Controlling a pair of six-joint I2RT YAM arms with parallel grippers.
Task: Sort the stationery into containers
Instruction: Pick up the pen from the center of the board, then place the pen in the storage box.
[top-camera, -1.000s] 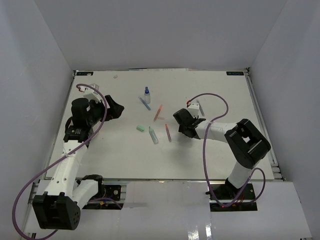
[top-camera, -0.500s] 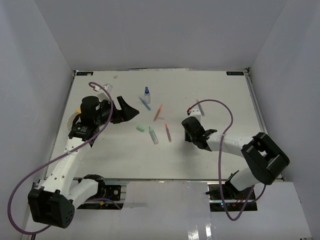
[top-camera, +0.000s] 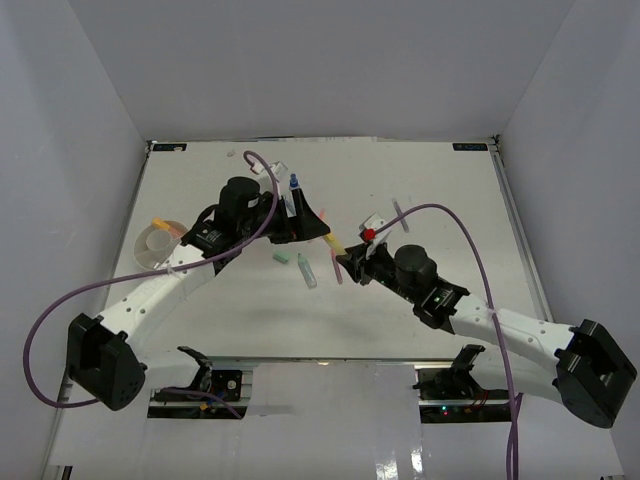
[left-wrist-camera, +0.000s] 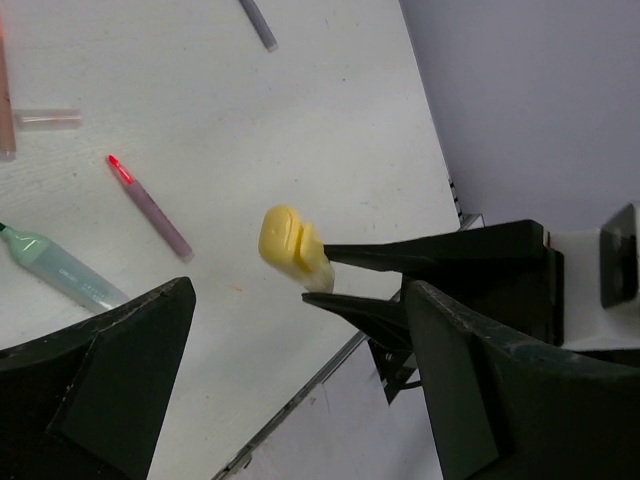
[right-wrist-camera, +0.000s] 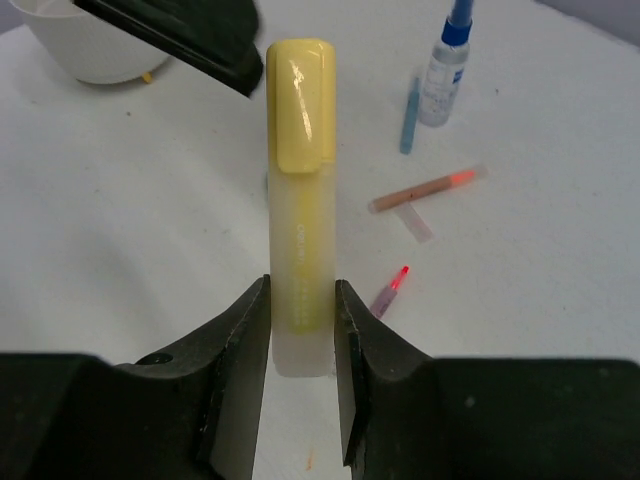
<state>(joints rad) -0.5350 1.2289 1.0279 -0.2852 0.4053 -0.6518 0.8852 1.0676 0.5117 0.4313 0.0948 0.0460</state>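
My right gripper (top-camera: 345, 262) (right-wrist-camera: 300, 290) is shut on a yellow highlighter (top-camera: 338, 243) (right-wrist-camera: 299, 150) and holds it above the table, cap end outward. My left gripper (top-camera: 322, 229) (left-wrist-camera: 300, 290) is wide open right beside the highlighter's cap (left-wrist-camera: 285, 240), not touching it. The white dish (top-camera: 160, 243) (right-wrist-camera: 90, 45) sits at the far left. On the table lie a blue-capped bottle (right-wrist-camera: 445, 60), a blue pen (right-wrist-camera: 410, 100), an orange pen (right-wrist-camera: 425, 190), a red-tipped pen (left-wrist-camera: 150, 205) (right-wrist-camera: 388, 290), a green marker (top-camera: 307, 272) (left-wrist-camera: 60, 270) and a green marker cap.
An orange item (top-camera: 160, 222) lies at the dish's rim. A clear cap (right-wrist-camera: 415, 225) lies by the orange pen. A grey pen (left-wrist-camera: 258, 22) lies farther right. White walls close the table on three sides. Purple cables trail from both arms.
My left arm swung from the dish side to the table's middle. My right arm reached left toward it, and the yellow highlighter now shows raised in its jaws.
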